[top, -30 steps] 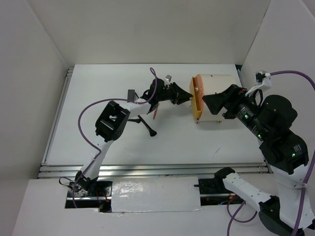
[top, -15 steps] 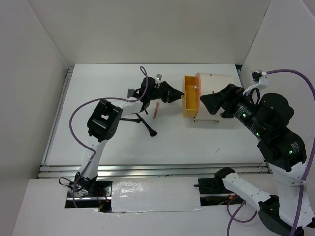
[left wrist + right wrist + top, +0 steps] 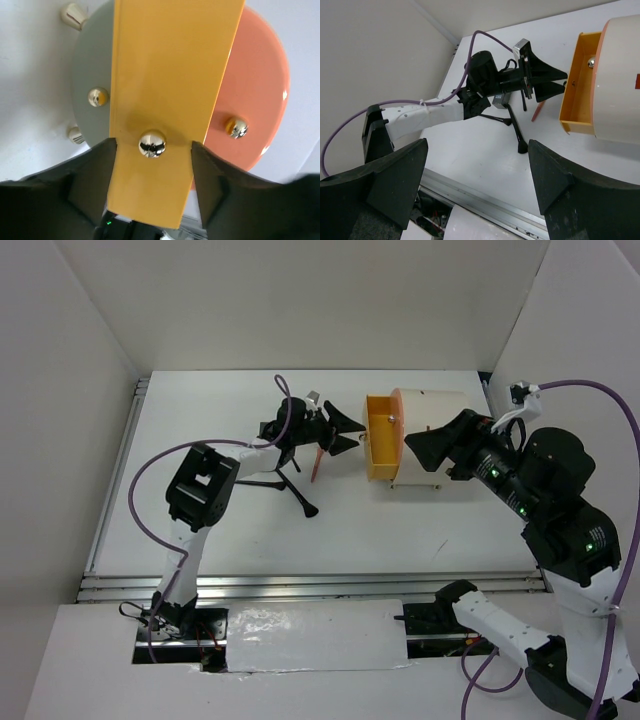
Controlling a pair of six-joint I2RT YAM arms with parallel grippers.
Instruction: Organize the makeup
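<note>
Drawer (image 3: 378,435) out farther from drum box (image 3: 435,430). Left fingers (image 3: 100,170) released, flanking knob (image 3: 151,143), not touching. Right fingers (image 3: 390,185) spread. Orange-pink stick (image 3: 318,465) and black brushes (image 3: 298,495) on tabletop (image 3: 200,420) beside left fingers, partly hidden by arm.

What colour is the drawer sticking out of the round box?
Yellow-orange. The drawer shows best in the top external view.

drawer (image 3: 170,75) cropped, black sticks (image 3: 300,497) partly hidden

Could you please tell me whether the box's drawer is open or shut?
Open: the drawer sticks out of the box, showing its inside.
</note>
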